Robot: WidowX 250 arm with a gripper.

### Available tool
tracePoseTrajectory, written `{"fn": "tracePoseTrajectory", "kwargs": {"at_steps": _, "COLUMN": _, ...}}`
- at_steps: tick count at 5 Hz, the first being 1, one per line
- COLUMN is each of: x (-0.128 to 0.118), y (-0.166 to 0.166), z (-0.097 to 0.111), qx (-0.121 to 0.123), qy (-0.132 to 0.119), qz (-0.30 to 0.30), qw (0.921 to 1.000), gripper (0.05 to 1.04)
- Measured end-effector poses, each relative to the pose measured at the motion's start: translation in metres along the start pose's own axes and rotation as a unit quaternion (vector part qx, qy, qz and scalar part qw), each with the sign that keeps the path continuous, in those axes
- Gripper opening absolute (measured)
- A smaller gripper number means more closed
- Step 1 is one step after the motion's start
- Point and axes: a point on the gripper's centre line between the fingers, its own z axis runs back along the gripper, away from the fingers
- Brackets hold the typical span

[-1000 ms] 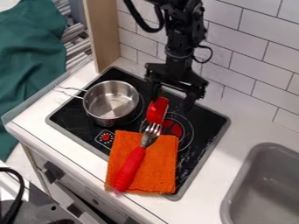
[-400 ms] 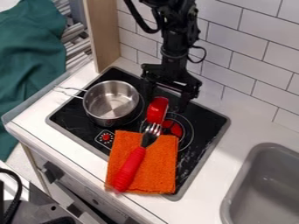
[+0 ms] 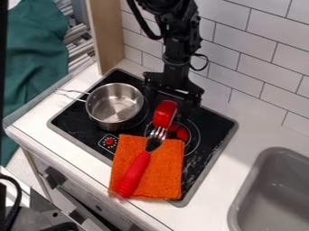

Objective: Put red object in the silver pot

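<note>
Claw point(image 3: 168, 108): fingers apart, by the upper end of red object point(image 3: 164, 115). Silver pot point(image 3: 111, 118) on stovetop point(image 3: 208, 140), at 9 o'clock from object.

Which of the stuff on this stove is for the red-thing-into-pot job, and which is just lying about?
For the job:
- red object under the gripper, likely the one meant
- silver pot, on the stove

Just lying about:
- orange cloth
- fork on the cloth, though its handle is red too
</note>
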Motion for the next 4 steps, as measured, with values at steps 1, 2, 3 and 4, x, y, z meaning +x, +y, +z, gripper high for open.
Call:
{"fn": "tracePoseTrajectory", "kwargs": {"at_steps": 1, "x": -0.001, "y": -0.001, "z": -0.008, "qx": -0.001, "qy": 0.009, "qz": -0.001, "qw": 1.0, "gripper": 0.689}}
{"fn": "tracePoseTrajectory", "kwargs": {"at_steps": 2, "x": -0.001, "y": -0.001, "z": -0.008, "qx": -0.002, "qy": 0.01, "qz": 0.002, "qw": 1.0, "gripper": 0.543}}
{"fn": "tracePoseTrajectory", "kwargs": {"at_steps": 3, "x": 0.0, "y": -0.003, "z": -0.007, "qx": -0.007, "qy": 0.006, "qz": -0.002, "qw": 1.0, "gripper": 0.543}}
{"fn": "tracePoseTrajectory", "kwargs": {"at_steps": 4, "x": 0.001, "y": -0.012, "z": 0.011, "qx": -0.039, "qy": -0.039, "qz": -0.026, "qw": 0.9981, "gripper": 0.543}}
